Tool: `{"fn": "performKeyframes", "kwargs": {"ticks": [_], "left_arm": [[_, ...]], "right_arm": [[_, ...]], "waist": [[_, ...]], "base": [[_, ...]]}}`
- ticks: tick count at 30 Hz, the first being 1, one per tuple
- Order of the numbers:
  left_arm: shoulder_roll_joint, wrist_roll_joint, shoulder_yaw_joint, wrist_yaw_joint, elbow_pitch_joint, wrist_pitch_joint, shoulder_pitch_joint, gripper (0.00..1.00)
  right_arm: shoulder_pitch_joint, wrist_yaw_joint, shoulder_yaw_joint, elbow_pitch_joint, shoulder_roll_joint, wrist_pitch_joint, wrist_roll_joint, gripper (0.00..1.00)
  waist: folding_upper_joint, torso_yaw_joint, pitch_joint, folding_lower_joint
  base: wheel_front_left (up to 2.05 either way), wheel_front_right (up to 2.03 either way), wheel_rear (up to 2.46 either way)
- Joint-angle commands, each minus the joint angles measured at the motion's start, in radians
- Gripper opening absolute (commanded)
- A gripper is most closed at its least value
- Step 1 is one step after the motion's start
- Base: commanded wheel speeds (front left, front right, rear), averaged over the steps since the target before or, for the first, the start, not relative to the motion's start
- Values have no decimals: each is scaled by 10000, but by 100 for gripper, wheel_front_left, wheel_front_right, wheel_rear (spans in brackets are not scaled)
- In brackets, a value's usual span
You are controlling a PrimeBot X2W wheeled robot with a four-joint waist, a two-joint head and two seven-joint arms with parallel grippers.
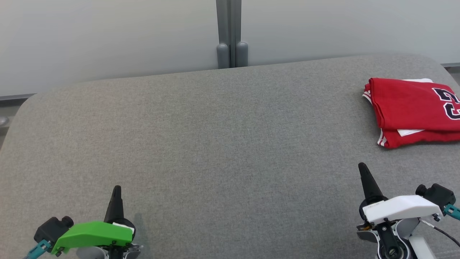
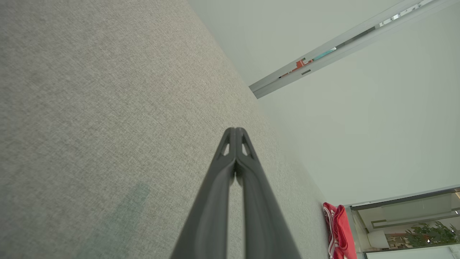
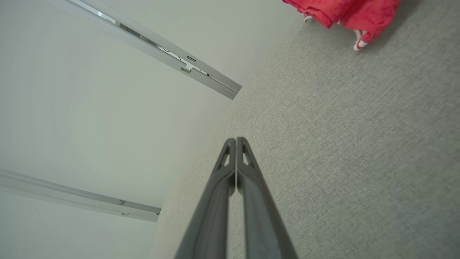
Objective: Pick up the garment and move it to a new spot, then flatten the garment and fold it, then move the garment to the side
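Garment (image 1: 406,108) is in neither pincer, both are parked clear of it.

Nearest: left pincer (image 1: 116,190) at the lower left of the head view, green housing, fingers pressed tip to tip with nothing between them. Its wrist view confirms it: the two dark fingers meet at the tips, with bare grey cloth under them. Right pincer (image 1: 363,169) at the lower right, white housing, is the same: jaws fully closed and empty. Both point away from the robot, low over the near edge of the bench (image 1: 215,144). Reads as a rest pose, arms pulled back so they don't drag fabric or block the head camera.

Mid bench: plain grey fabric surface with nothing on it.

Further out, right side: the garment, a red jersey with white trim and dark numerals, lies as a compact folded stack with a white layer peeking out at the front edge. It sits near the bench's far right corner, partly cut off by the head view's right edge, well apart from the right pincer. That placement fits "moved to the side", so my read is the task is at or near its end.

Behind: pale wall panels (image 1: 107,36) and a grey post (image 1: 231,36).
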Motion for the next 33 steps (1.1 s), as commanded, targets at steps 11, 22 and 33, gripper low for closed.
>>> {"fn": "performKeyframes", "kwargs": {"ticks": [11, 22, 33], "left_arm": [[64, -1216, 346, -326, -141, 354, -382, 0], [60, -2131, 605, -533, -146, 627, -474, 0], [48, -2996, 862, -742, -144, 899, -538, 0]], "right_arm": [[-286, -6, -220, -109, -43, 290, 1355, 0], [-318, -8, -385, -102, -40, 523, 2384, 0], [-341, -7, -535, -92, -29, 745, 3337, 0]], "waist": [[0, 20, -10, 0], [0, 39, -21, 0], [0, 58, -31, 0]], "base": [[0, 0, 0], [0, 0, 0], [0, 0, 0]]}}
